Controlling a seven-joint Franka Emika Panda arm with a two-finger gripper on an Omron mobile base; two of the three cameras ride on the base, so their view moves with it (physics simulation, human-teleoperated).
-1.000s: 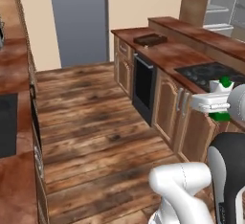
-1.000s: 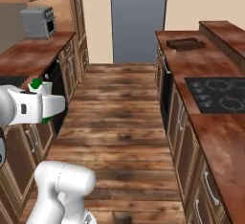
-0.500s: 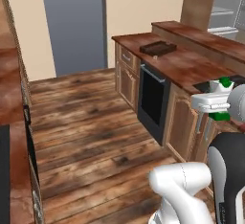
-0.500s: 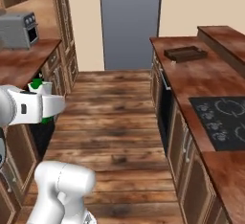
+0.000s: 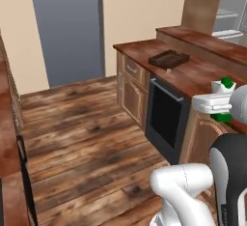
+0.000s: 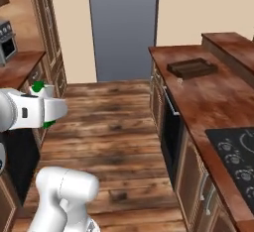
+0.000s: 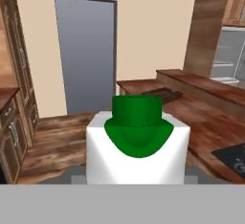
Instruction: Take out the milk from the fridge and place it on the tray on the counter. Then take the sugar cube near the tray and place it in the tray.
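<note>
My pincer pinches the milk; far ahead, the tray holds nothing, sugar cube lying beside it.

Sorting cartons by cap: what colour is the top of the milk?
Green, on a white body; the milk shows best in the hand view.

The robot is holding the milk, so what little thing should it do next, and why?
Probably roll closer to the tray. The gripper holds the milk out over the floor, while the tray sits far ahead on the counter, with the sugar cube beside it.
</note>
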